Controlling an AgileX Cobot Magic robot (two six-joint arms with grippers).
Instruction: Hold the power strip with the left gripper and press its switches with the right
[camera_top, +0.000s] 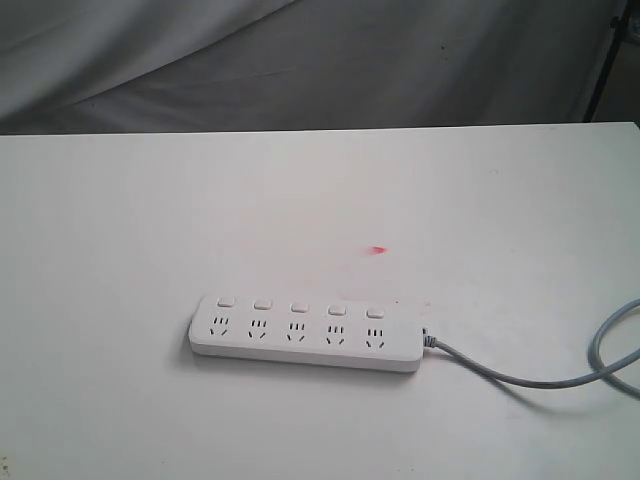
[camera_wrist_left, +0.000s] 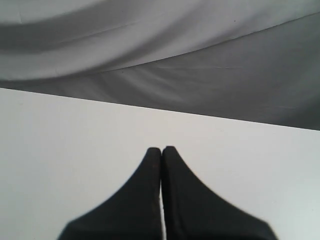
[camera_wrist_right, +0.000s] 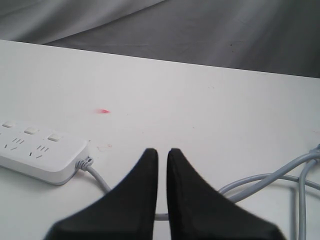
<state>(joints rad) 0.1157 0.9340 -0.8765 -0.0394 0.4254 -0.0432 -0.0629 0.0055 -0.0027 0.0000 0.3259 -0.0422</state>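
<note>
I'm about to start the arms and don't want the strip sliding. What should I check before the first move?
1. Power strip flat on the table, switches up: ok.
2. Left hand gripping the strip: not ok; shut, empty, away from it.
3. Right hand free to press: ok; nearly shut, empty.
4. Cable clear of the switches: ok.
5. Switch positions, on or off: cannot tell.

left gripper (camera_wrist_left: 161, 149): fingers (camera_wrist_left: 142, 195) pressed tip to tip, holding nothing | right gripper (camera_wrist_right: 162, 151): fingers (camera_wrist_right: 135, 200) drawn together, thin slit between, holding nothing
</note>
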